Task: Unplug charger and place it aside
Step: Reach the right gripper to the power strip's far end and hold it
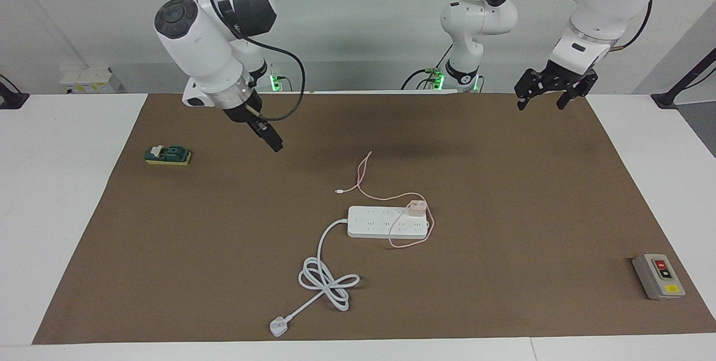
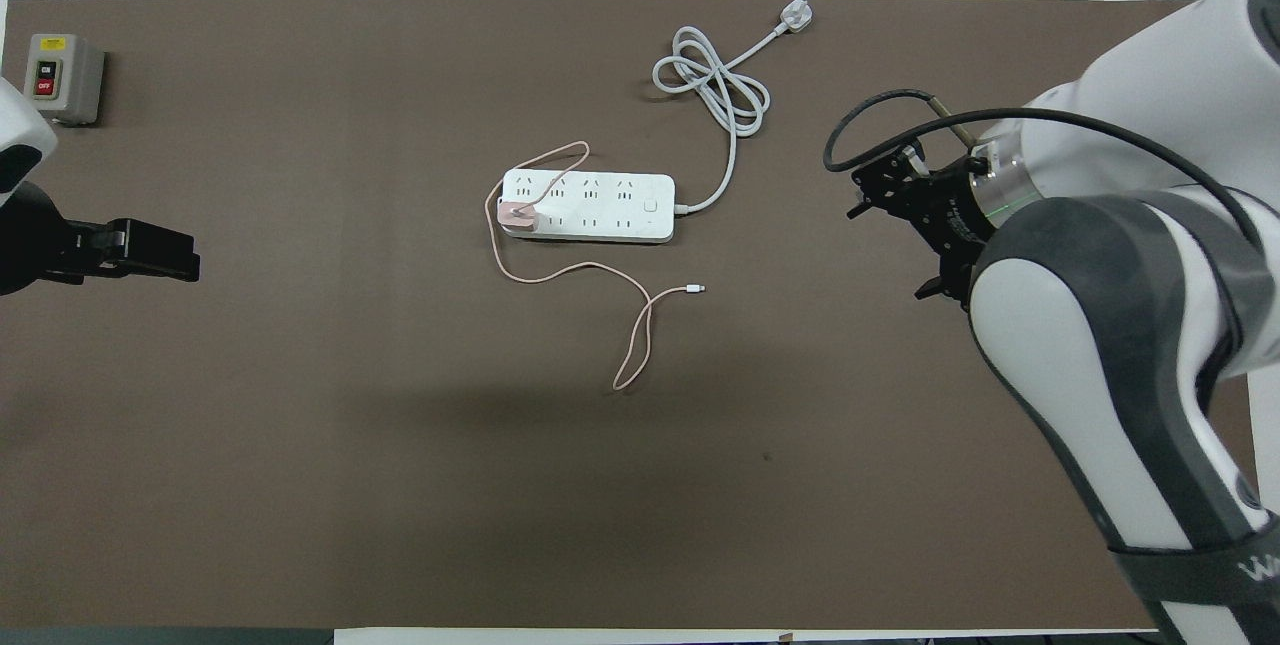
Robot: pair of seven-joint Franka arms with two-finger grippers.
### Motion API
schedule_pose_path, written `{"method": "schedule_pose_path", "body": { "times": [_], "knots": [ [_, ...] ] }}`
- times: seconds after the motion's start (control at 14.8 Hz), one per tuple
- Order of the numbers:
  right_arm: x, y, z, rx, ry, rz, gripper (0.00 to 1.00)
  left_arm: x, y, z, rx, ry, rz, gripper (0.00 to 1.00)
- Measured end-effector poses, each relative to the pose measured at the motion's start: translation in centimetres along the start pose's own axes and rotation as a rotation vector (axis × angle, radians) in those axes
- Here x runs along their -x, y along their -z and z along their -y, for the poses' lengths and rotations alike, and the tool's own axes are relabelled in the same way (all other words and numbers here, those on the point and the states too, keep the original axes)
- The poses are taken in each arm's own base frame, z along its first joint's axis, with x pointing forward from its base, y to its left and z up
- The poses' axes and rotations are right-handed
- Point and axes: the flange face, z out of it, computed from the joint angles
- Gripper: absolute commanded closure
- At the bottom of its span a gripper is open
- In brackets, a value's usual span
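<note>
Left gripper point(image 1: 547, 98) raised over brown mat point(image 1: 503, 182), fingers spread, holding nothing; right gripper point(image 1: 274, 144) angled down, closure unclear; charger point(image 1: 415, 208) plugged in.

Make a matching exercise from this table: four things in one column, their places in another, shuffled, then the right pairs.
Things:
1. charger
2. switch box
3. green block
4. wall plug

Places:
A. at the left arm's end of the mat
B. in the power strip
C. at the right arm's end of the mat
D. at the end of the thick white cord, farthest from the robots

Pairs: 1-B, 2-A, 3-C, 4-D
</note>
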Motion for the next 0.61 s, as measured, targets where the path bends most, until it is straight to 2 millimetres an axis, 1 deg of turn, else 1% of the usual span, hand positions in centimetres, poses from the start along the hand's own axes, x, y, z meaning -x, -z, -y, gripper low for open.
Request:
{"method": "schedule_pose_path", "body": {
  "times": [0.27,0.47,0.61],
  "knots": [
    [1.4,-3.8,3.2,-0.057,-0.191,0.049,0.00,0.0,0.0,0.0,0.000,0.000,0.000,0.00],
    [2.7,-6.8,5.4,-0.088,-0.304,0.072,0.00,0.0,0.0,0.0,0.000,0.000,0.000,0.00],
    [3.2,-9.0,6.7,-0.108,-0.366,0.095,0.00,0.0,0.0,0.0,0.000,0.000,0.000,0.00]
  ]
}}
